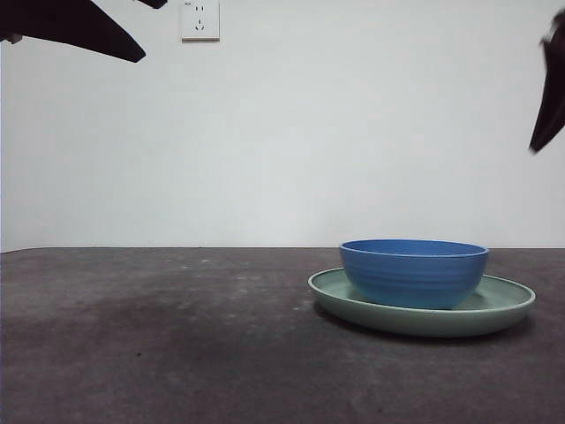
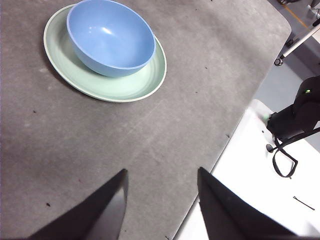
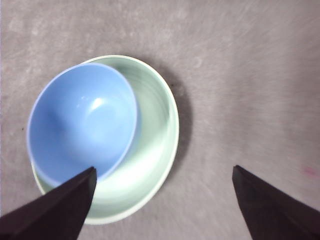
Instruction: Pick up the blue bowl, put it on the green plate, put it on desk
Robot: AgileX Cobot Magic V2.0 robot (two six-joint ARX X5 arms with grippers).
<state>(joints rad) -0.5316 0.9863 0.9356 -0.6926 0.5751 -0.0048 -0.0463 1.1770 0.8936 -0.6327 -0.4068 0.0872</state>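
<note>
Much of the tabletop (image 1: 159, 344) lies bare left of the green plate (image 1: 494, 311), which carries the blue bowl (image 1: 414, 272) off-centre. Both grippers hang high: the right gripper (image 3: 162, 200) spread wide above the dishes, the left gripper (image 2: 162, 200) parted, empty.
</note>
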